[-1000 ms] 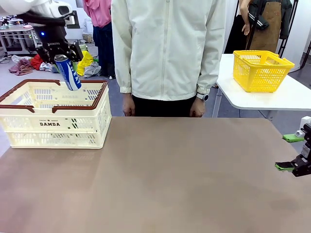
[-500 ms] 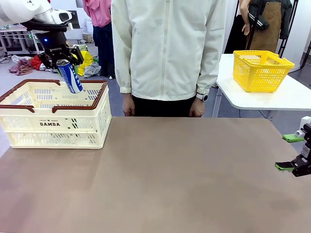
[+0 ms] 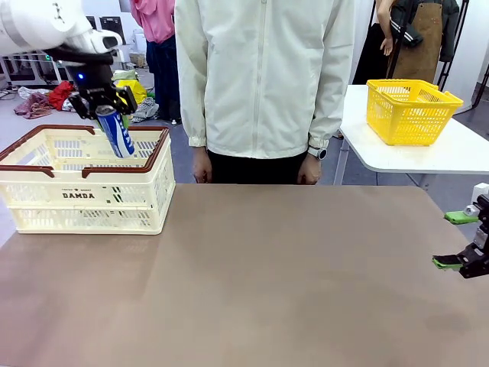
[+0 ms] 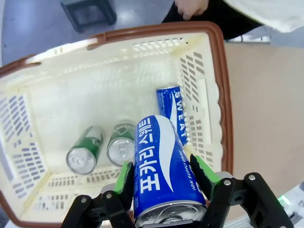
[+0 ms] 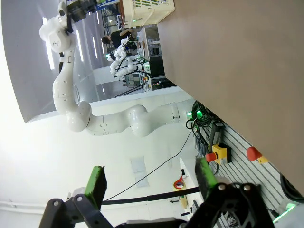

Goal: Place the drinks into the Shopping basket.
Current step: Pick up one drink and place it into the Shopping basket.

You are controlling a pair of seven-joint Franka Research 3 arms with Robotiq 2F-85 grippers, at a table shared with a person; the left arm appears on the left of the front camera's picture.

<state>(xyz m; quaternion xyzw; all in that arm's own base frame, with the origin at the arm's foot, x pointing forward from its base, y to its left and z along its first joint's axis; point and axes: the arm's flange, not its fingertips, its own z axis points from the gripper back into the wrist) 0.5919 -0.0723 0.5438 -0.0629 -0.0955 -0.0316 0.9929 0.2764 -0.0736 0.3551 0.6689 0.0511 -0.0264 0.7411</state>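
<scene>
Overhead, left claw [image 3: 105, 109] grips blue can [image 3: 116, 131] | right claw [image 3: 463, 240] agape | brown tabletop [image 3: 267, 283] | yellow basket [image 3: 411, 108] beyond

The basket [image 3: 84, 191] sits on the table [image 3: 252, 283] at ten o'clock, three cans [image 4: 121, 145] lying inside, another can [image 3: 116, 131] held tilted above it, a person [image 3: 263, 84] standing at twelve o'clock.
</scene>
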